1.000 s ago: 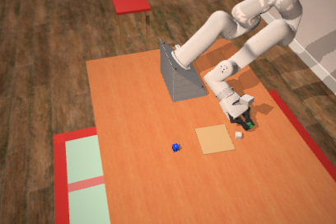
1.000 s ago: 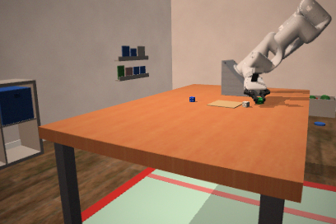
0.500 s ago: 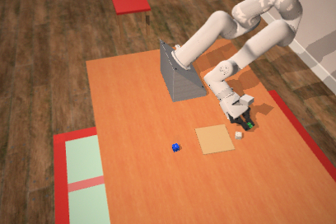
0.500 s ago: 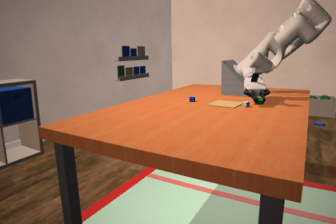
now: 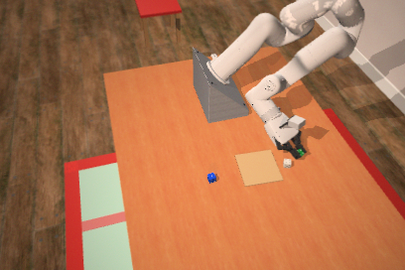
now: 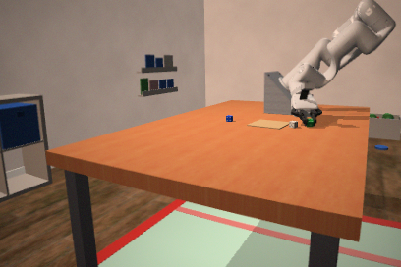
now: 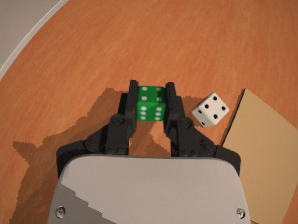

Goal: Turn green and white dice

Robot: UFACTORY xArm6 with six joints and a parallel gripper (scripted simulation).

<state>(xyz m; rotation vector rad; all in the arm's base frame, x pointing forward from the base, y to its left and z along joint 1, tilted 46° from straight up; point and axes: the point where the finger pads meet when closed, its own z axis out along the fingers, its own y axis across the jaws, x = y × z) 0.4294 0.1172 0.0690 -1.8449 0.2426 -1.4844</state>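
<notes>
My gripper (image 5: pixel 301 153) (image 6: pixel 310 121) (image 7: pixel 151 92) is shut on the green die (image 5: pixel 301 152) (image 6: pixel 311 123) (image 7: pixel 151 111), low over the table. In the wrist view two of its faces show, a 4 on the upper one and a 6 on the one below. I cannot tell whether it touches the table. The white die (image 5: pixel 288 163) (image 6: pixel 293 124) (image 7: pixel 210 109) lies on the table between gripper and mat, 4 on top. The tan mat (image 5: pixel 258 167) (image 6: pixel 267 124) (image 7: pixel 265 160) lies flat, no die on it. The blue die (image 5: pixel 211 178) (image 6: pixel 229 119) lies beyond the mat; its top number is too small to read.
The grey arm mount (image 5: pixel 223 102) (image 6: pixel 276 94) stands on the orange table (image 5: pixel 174 214) (image 6: pixel 197 155), behind the mat. The table's right edge runs past the gripper's side. The white die is close beside the right finger in the wrist view.
</notes>
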